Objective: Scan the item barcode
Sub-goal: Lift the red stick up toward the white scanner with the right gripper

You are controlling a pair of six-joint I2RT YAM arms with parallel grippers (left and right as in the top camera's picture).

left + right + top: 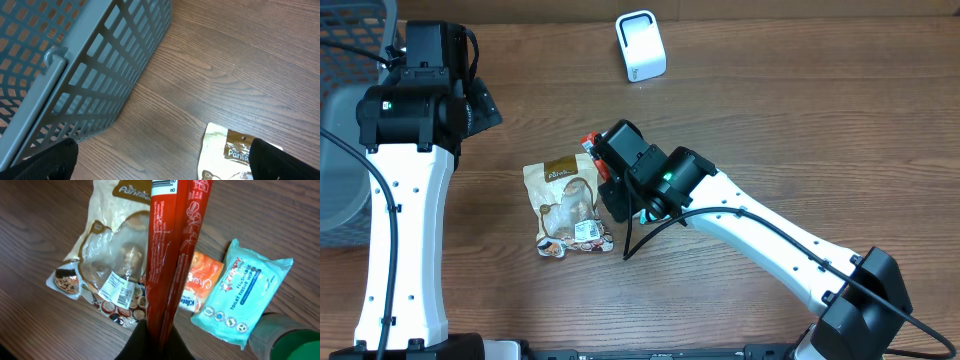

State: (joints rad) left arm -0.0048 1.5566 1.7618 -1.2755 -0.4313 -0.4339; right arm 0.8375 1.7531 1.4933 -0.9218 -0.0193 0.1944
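Red packet (172,255), long and flat, is pinched edge-on in my right gripper (157,341), jaws clamped on its lower end. It hangs above the clutter near the middle of the table (800,110). Its barcode sits at the far end, cut off by the frame edge, and I can only read an "8" beside it.

Beneath it lies a clear snack pouch (107,255) with a brown label starting "Pan" and a white sticker whose print is too small to read. Just beside that are an orange packet (202,282) reading "Crea…" and a teal "Zappy" pack (242,297) marked "flushable toilet tissue wipes".

A stretch of bare wood separates my right arm from the white scanner (640,46) at the far edge.

My left gripper (162,162) is spread wide and holds nothing. It hovers over wood with the grey lattice basket (75,65) close on its left and the pouch's corner to its right.
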